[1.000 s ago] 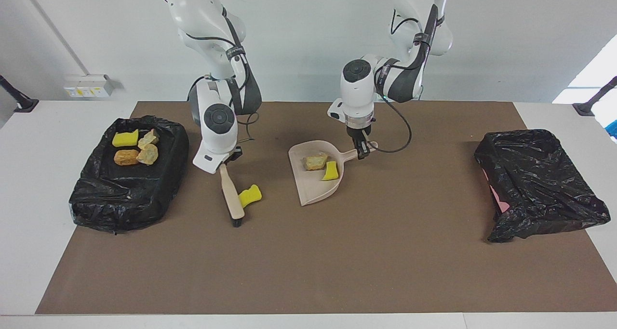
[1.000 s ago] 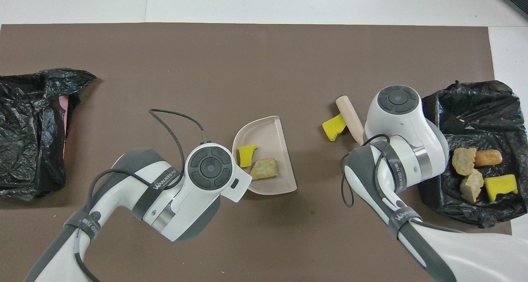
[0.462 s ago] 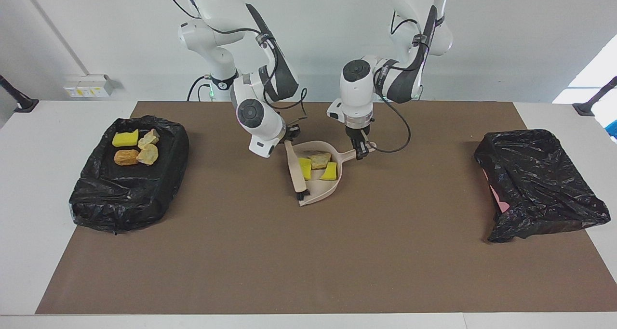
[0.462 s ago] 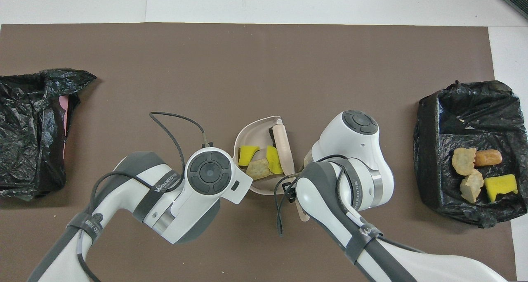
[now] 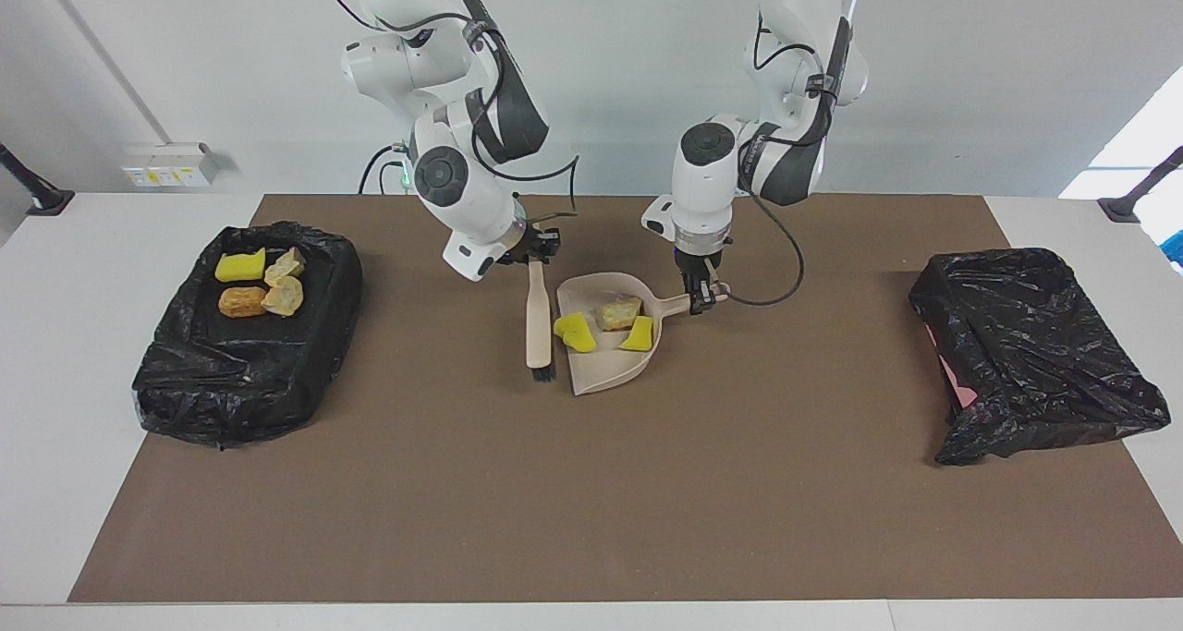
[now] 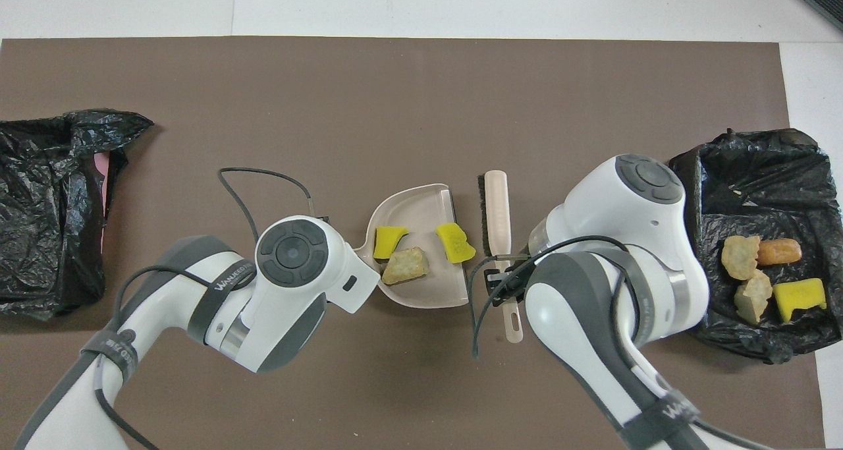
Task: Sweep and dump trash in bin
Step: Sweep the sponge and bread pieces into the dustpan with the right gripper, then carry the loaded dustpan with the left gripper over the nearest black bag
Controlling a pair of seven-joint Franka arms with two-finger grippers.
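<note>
**Pan loaded, brush clear — time to carry it to the bin**

The right hand (image 5: pixel 534 260) is clamped on the brush (image 5: pixel 537 321) handle, bristles hanging just below it, close to the tabletop (image 5: pixel 647 483) beside the pan's open mouth. The left hand (image 5: pixel 702 294) grips the stub handle of the dustpan (image 5: pixel 605 358), which lies flat below it. Three scraps sit in the pan: a yellow chunk (image 5: pixel 575 329) right at the lip on the brush side, a beige lump (image 5: pixel 618 312) deeper in, and a second yellow chunk (image 5: pixel 637 334) close to the left hand. Four more scraps (image 5: pixel 259 282) already lie in the bin (image 5: pixel 176 386) out past the right hand, toward that arm's end. A second black bag (image 5: pixel 1026 354) sits well out past the left hand.

So the sweeping looks done, and the dump is likely next. The piece to watch is that yellow chunk on the lip: it could roll out. Best to tip the pan back toward its handle as it lifts, so the load slides to the rear wall. Keep the brush out of the pan's path, carry level and slow, then tilt only once the mouth is over the bin.
</note>
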